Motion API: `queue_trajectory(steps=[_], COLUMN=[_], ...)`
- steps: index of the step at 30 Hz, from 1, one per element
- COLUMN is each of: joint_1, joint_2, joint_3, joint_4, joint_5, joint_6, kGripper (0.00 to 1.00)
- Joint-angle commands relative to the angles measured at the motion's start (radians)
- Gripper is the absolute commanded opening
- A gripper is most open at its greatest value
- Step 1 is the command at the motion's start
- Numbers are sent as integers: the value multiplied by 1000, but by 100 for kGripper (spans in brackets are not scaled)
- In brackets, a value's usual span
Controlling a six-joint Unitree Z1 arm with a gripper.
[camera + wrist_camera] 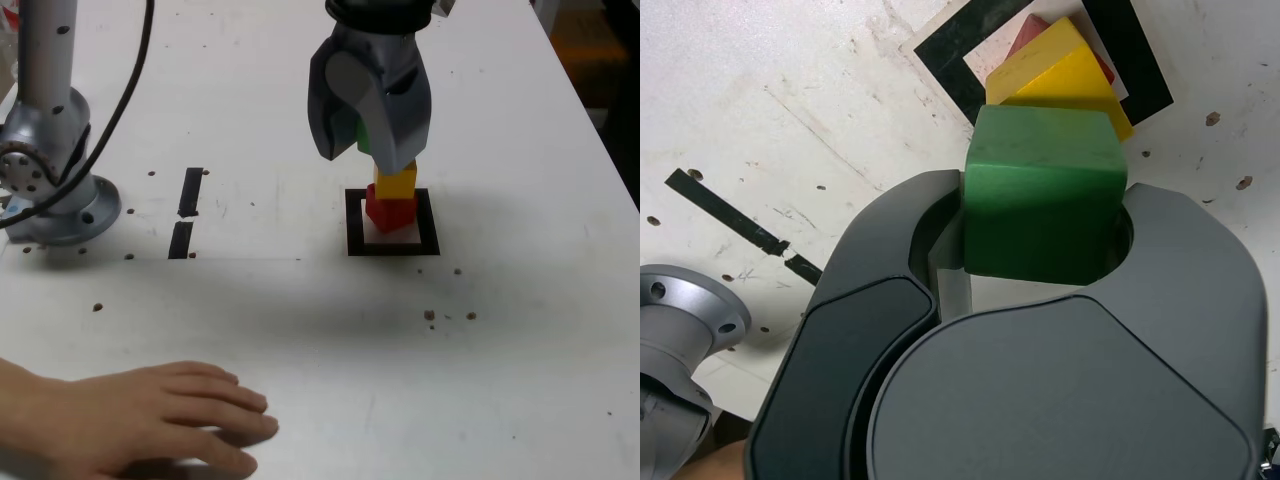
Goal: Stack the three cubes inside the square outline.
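My gripper (366,152) is shut on the green cube (363,133), which shows only as a sliver between the grey fingers in the exterior view. It hangs directly over the yellow cube (396,181), which sits on the red cube (390,210) inside the square outline (353,236). Whether green touches yellow I cannot tell. In the wrist view the green cube (1045,200) fills the gap of the gripper (1045,232). Beyond it lie the yellow cube (1065,80), a corner of the red cube (1030,35) and the square outline (950,55).
A person's hand (140,420) rests flat on the table at the exterior view's lower left. The arm's base (50,190) and a black cable stand at the left. Two short black tape strips (190,192) lie between base and outline. The table edge runs down the right.
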Motion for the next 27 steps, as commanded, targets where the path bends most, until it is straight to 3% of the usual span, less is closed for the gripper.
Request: queue_trajectory(steps=[1, 18, 27], joint_1=[-1, -1, -1], joint_2=[2, 5, -57], joint_3=[-4, 25, -5], joint_4=[-6, -52, -59], joint_5=[-1, -4, 31], joint_6=[1, 9, 7], kGripper=[57, 65, 68])
